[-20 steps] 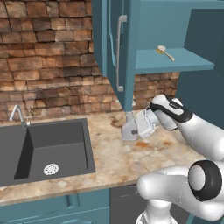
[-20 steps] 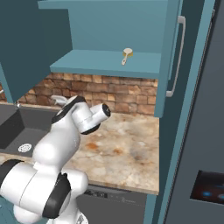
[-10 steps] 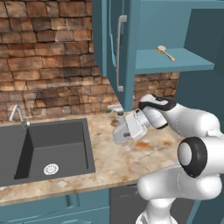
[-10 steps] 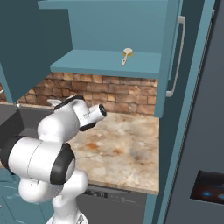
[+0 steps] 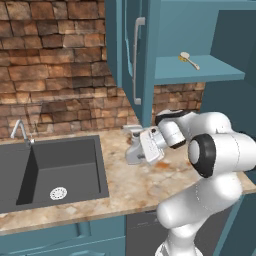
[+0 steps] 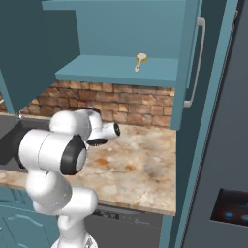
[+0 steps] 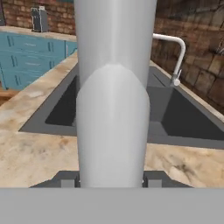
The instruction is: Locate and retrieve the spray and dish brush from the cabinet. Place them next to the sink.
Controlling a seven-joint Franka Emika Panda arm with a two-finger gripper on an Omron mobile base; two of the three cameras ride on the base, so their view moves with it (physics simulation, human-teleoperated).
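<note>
A red-brown brick wall [image 5: 60,70] runs behind the gripper, and the speckled beige stone counter [image 5: 125,187] spreads beneath it, with teal base cabinets [image 5: 65,240] along the counter's front edge. Above and behind the gripper hangs the cabinet [image 5: 200,45], its door standing open with the long grey bar handle [image 5: 136,60] facing the room; on its teal inner shelf [image 5: 197,75], up and to the right of the gripper, lies the dish brush [image 5: 188,60], well apart from the arm. A dark tall appliance panel [image 6: 227,145] fills the far right of the right base view. To the left of the gripper, sunk into the counter, sits the sink [image 5: 50,170], with its round silver drain [image 5: 58,193] and thin chrome faucet [image 5: 21,131] at the back rim. The gripper [image 5: 134,150] hovers low over the counter just right of the basin, its fingers [image 7: 153,179] closed against the sides of the spray [image 5: 136,152], whose pale grey body [image 7: 114,87] rises straight up between them in the hand view.
</note>
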